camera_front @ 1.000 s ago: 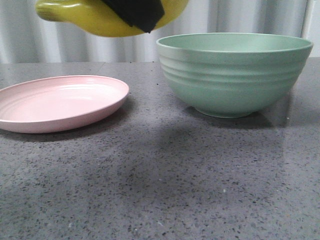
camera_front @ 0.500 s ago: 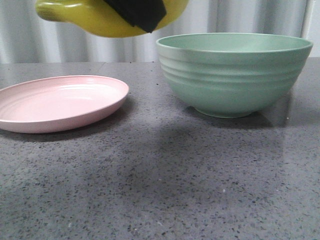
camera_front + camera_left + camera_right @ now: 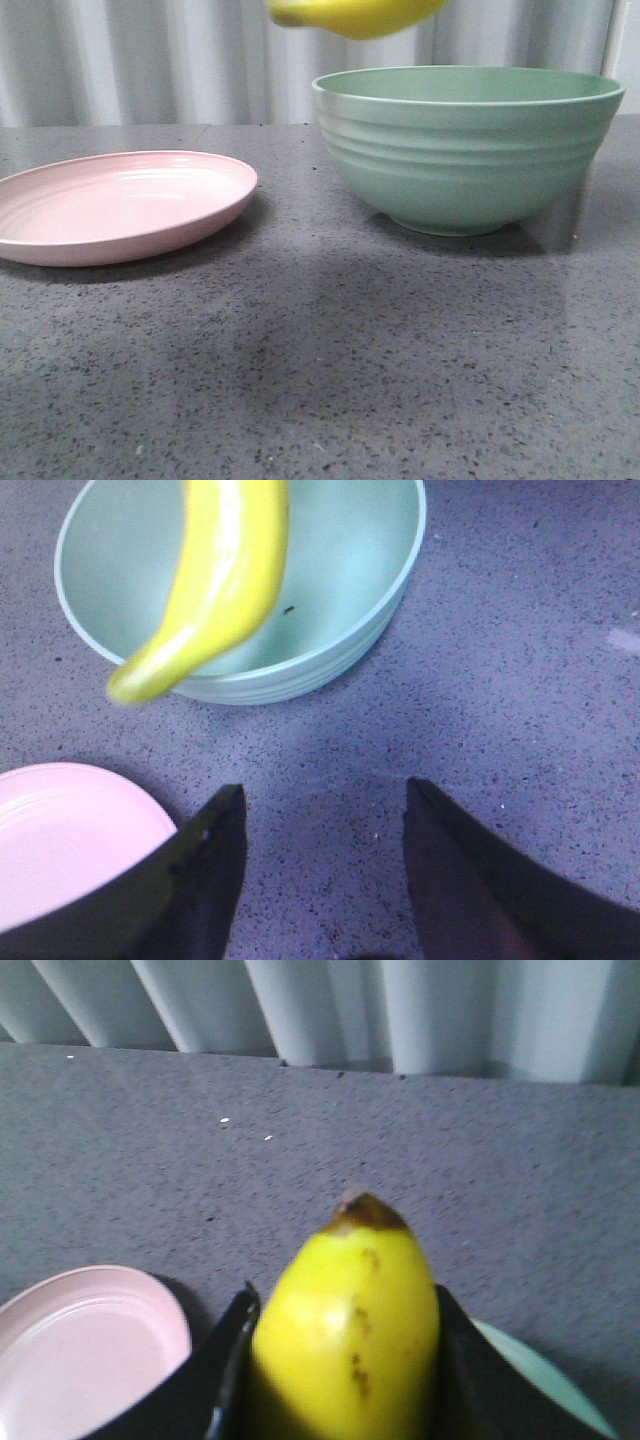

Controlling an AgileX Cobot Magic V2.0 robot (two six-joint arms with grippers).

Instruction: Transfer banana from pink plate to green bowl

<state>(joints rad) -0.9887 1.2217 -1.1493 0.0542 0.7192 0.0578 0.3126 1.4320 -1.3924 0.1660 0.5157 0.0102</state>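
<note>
The yellow banana (image 3: 352, 14) hangs in the air at the top of the front view, over the left rim of the green bowl (image 3: 465, 150). My right gripper (image 3: 342, 1300) is shut on the banana (image 3: 350, 1330), with a black finger on each side of it. The banana's dark tip points away from the camera. The pink plate (image 3: 120, 205) lies empty to the left of the bowl. My left gripper (image 3: 323, 786) is open and empty above the tabletop between the plate (image 3: 60, 830) and the bowl (image 3: 330, 660). From there the banana (image 3: 215, 580) shows above the bowl's inside.
The plate and bowl stand on a grey speckled tabletop (image 3: 320, 360). A white corrugated wall (image 3: 150, 60) runs along the far edge behind them. The bowl's rim (image 3: 540, 1380) shows just beside my right fingers.
The banana has moved right and slightly up, from above the plate's right edge to above the bowl's left rim. The black finger on it has left the front view.
</note>
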